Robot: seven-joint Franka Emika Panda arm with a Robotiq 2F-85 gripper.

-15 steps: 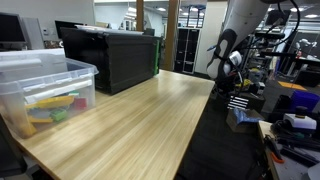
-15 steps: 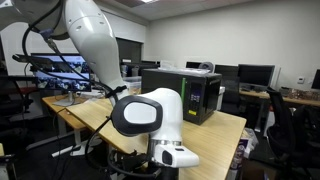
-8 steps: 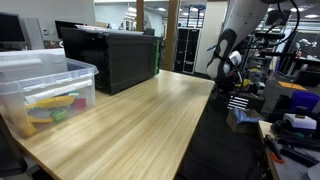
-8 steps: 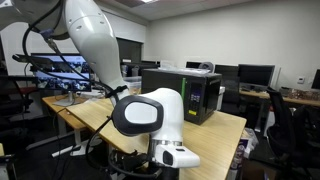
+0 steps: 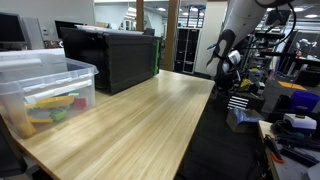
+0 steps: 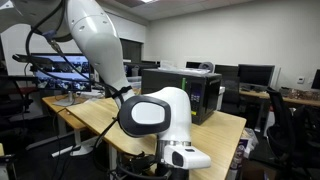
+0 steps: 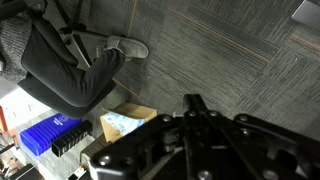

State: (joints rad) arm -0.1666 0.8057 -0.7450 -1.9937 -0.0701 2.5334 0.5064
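Past the wooden table (image 5: pixel 130 120), the gripper (image 7: pixel 190 100) hung clenched and empty over carpet (image 7: pixel 240 50). Wrist housing (image 6: pixel 160 115) just nudged right a bit, so still nothing grabbed.

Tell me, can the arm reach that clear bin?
Doubtful. Nothing blocks the way across the table, but the gripper hangs shut beside it over the carpet, and the bin sits at the far end.
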